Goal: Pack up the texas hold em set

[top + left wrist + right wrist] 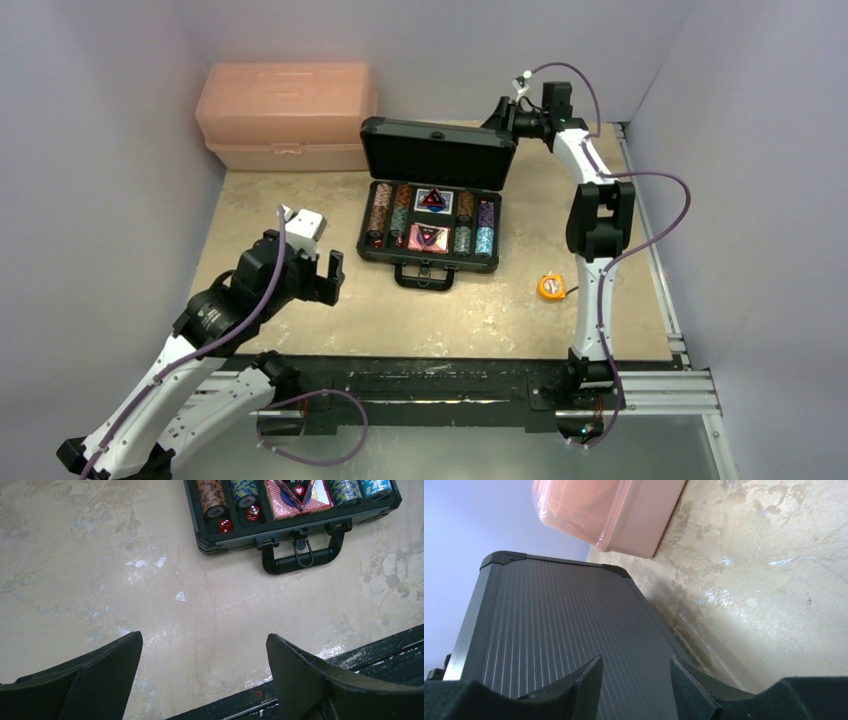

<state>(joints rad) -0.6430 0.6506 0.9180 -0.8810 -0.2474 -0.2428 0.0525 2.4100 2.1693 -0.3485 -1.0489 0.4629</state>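
The black case lies open in the middle of the table, its lid standing upright. Inside are chip stacks, two card decks and red triangular buttons. The left wrist view shows the case's front edge with its handle, two red dice and chip stacks. My left gripper hovers open and empty over the table, left of and nearer than the case. My right gripper is open behind the lid's top right corner, facing its ribbed back.
A salmon-pink plastic box stands at the back left, also in the right wrist view. A small orange tape measure lies right of the case. Walls close in on three sides. A black rail runs along the near edge.
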